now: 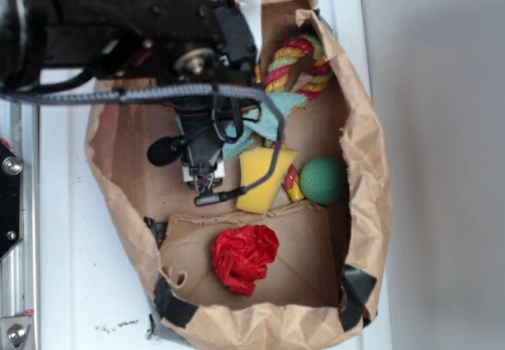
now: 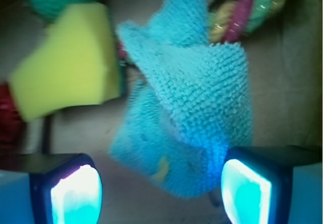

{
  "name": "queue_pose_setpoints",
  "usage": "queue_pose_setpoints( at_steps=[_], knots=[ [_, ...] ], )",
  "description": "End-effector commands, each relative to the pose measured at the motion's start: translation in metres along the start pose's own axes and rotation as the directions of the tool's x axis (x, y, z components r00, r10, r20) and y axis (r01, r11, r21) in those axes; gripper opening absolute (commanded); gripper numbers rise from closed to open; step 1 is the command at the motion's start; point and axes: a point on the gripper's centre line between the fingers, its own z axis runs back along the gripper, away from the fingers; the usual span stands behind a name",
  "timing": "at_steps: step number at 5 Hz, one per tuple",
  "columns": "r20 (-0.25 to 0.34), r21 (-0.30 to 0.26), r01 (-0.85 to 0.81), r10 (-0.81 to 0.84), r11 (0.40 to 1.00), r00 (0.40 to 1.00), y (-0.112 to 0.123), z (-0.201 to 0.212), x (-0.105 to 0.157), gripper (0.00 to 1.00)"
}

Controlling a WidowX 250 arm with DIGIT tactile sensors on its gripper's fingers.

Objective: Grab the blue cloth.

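Progress looks to be at the approach stage: the gripper (image 2: 160, 188) hangs over the blue cloth (image 2: 189, 108) with its fingers (image 2: 75, 193) spread wide and nothing held between them. In the wrist view the two lit pads sit at about 7 and 5 o'clock, and the near hem of the cloth, with its small yellowish spot, lies in the gap between them, closer to the 5 o'clock pad; whether that pad touches the terry I cannot tell, as the picture is soft. The cloth lies crumpled on the floor of the brown paper bag (image 1: 359, 153), with the yellow sponge (image 2: 70, 67) just beside it toward 9 to 10 o'clock, the rope toy (image 2: 242, 17) at about 1 o'clock, and the green ball (image 1: 322, 180) past the sponge. In the exterior view the arm hides most of the cloth; only a strip shows at the centre, above the sponge, while the red fabric ball (image 1: 245, 257) lies well apart at 6 o'clock. Left to do, by my reading: descend, pinch the cloth, and lift.
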Motion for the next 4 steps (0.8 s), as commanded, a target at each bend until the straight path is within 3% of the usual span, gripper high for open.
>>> queue_pose_setpoints(
  at_steps=[1,2,3,4],
  knots=[
    [0.051,0.058,-0.011,0.008,0.998,0.999,-0.003,-0.009,0.019,1.00],
    [0.042,0.027,-0.070,0.069,0.997,0.997,-0.005,-0.006,0.033,1.00],
    [0.025,0.040,-0.090,0.089,0.995,0.996,-0.005,-0.013,0.040,1.00],
    [0.030,0.044,-0.090,0.088,0.995,0.996,-0.003,-0.016,0.039,0.00]
  ],
)
